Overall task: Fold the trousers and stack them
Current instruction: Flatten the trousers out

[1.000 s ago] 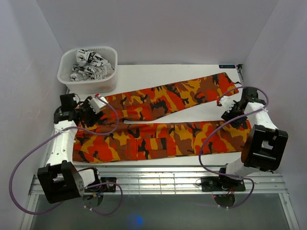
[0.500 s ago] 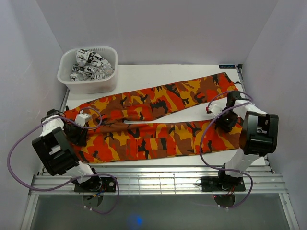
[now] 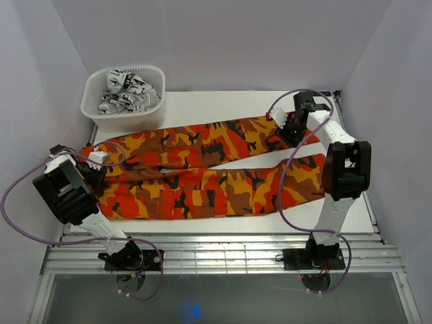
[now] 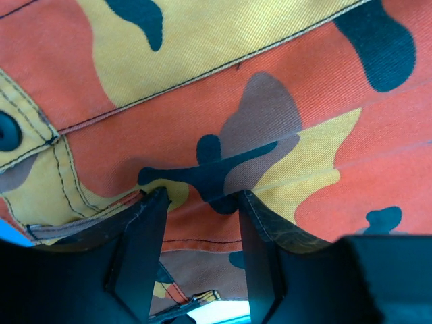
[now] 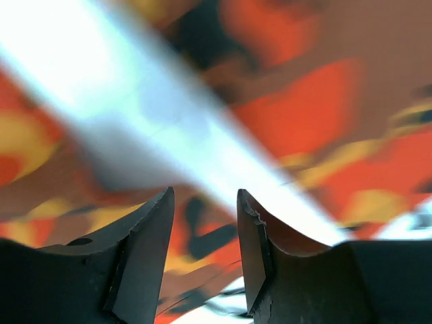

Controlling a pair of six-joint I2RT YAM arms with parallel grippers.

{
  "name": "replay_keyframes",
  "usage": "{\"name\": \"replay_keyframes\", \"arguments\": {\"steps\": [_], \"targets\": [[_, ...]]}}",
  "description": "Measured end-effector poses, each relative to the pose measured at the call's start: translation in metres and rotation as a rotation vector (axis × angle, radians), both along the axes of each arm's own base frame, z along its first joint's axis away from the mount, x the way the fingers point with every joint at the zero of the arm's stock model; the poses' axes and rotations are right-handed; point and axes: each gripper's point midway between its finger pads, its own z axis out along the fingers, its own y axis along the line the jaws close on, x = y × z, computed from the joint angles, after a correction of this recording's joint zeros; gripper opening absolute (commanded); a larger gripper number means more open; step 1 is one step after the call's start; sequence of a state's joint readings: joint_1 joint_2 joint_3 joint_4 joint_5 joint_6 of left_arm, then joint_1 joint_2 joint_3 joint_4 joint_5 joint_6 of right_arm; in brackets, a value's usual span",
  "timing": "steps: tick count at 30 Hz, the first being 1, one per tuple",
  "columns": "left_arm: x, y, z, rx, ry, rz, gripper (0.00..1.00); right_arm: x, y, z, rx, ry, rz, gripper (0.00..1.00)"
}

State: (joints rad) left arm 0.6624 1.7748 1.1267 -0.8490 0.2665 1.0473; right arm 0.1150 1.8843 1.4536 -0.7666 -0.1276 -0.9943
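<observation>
Working opposite ends of trousers (image 3: 202, 172) spread across table (image 3: 202, 101): L gripper (image 4: 200, 197) at left waistband, R gripper (image 5: 204, 194) at far-right hem; jaws narrowly apart, grip unclear. Best: pinch both layers, lift evenly.

A lab test booth: plain white walls (image 3: 223, 40) enclosing a table (image 3: 223, 101).

One pair of orange camo trousers (image 3: 202, 169). One white tub (image 3: 125, 120) at the far-left corner of one table (image 3: 223, 104). One crumpled black-and-white cloth pile (image 3: 128, 91) in the tub, piece count unclear. Two grippers: left gripper (image 3: 98, 162), right gripper (image 3: 287, 125).
</observation>
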Motion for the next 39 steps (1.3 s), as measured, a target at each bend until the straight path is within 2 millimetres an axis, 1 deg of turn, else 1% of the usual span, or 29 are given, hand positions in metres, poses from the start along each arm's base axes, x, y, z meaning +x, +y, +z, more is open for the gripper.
{"name": "replay_keyframes", "arguments": {"steps": [2,3,4,6,7,9,10,11,12,13,15,16,19,21,24,25,27,31,32,33,35,37,39], "targets": [[0.006,0.005,0.001,0.009,-0.014,0.002,0.58,0.048,0.006,0.019,0.028,-0.101,-0.025,0.49],[0.008,0.006,0.001,0.009,-0.018,0.001,0.58,0.068,0.008,0.025,0.038,-0.138,-0.038,0.49],[0.008,0.006,0.001,0.007,-0.021,-0.001,0.59,0.084,0.010,0.027,0.043,-0.163,-0.050,0.49],[0.009,0.005,0.001,0.006,-0.026,-0.007,0.59,0.119,0.014,0.019,0.047,-0.197,-0.076,0.49],[0.009,0.005,0.001,0.006,-0.030,-0.011,0.59,0.135,0.016,0.009,0.043,-0.207,-0.091,0.49],[0.009,0.004,0.002,0.009,-0.044,-0.021,0.59,0.145,0.019,-0.017,0.023,-0.188,-0.101,0.48],[0.009,0.003,0.002,0.010,-0.052,-0.028,0.59,0.142,0.020,-0.034,0.007,-0.158,-0.103,0.48],[0.009,0.002,0.002,0.012,-0.059,-0.034,0.59,0.140,0.018,-0.039,-0.021,-0.157,-0.102,0.47],[0.009,0.002,0.002,0.013,-0.066,-0.040,0.59,0.139,0.020,-0.035,-0.022,-0.168,-0.096,0.46],[0.009,0.001,0.003,0.012,-0.072,-0.044,0.59,0.134,0.020,-0.034,-0.026,-0.167,-0.094,0.46],[0.010,-0.001,0.003,0.011,-0.079,-0.052,0.59,0.115,0.017,-0.043,-0.045,-0.154,-0.076,0.43],[0.010,-0.001,0.003,0.010,-0.084,-0.054,0.59,0.105,0.013,-0.042,-0.052,-0.150,-0.077,0.41],[0.011,-0.004,0.003,0.005,-0.095,-0.062,0.59,0.074,-0.007,-0.046,-0.076,-0.132,-0.082,0.38],[0.013,-0.010,0.003,-0.003,-0.106,-0.079,0.59,0.056,-0.023,-0.046,-0.085,-0.113,-0.101,0.38],[0.013,-0.025,0.003,-0.035,-0.115,-0.113,0.60,0.034,-0.049,-0.047,-0.103,-0.090,-0.128,0.41],[0.012,-0.030,0.003,-0.047,-0.115,-0.124,0.61,0.028,-0.055,-0.047,-0.109,-0.083,-0.132,0.47],[0.011,-0.039,0.005,-0.074,-0.115,-0.141,0.62,0.017,-0.067,-0.045,-0.125,-0.064,-0.145,0.54],[0.007,-0.056,0.013,-0.127,-0.121,-0.162,0.63,-0.004,-0.086,-0.043,-0.118,0.011,-0.186,0.56],[0.006,-0.059,0.018,-0.136,-0.127,-0.163,0.64,-0.012,-0.090,-0.038,-0.105,0.049,-0.200,0.56],[0.006,-0.061,0.022,-0.142,-0.135,-0.163,0.64,-0.013,-0.097,-0.033,-0.095,0.059,-0.220,0.56],[0.009,-0.063,0.033,-0.156,-0.150,-0.154,0.64,-0.013,-0.107,-0.016,-0.072,0.048,-0.247,0.53],[0.022,-0.061,0.049,-0.162,-0.190,-0.135,0.64,-0.017,-0.116,0.004,-0.064,0.020,-0.266,0.52],[0.041,-0.056,0.070,-0.176,-0.243,-0.105,0.64,-0.026,-0.120,0.020,-0.062,-0.006,-0.267,0.53]]}}
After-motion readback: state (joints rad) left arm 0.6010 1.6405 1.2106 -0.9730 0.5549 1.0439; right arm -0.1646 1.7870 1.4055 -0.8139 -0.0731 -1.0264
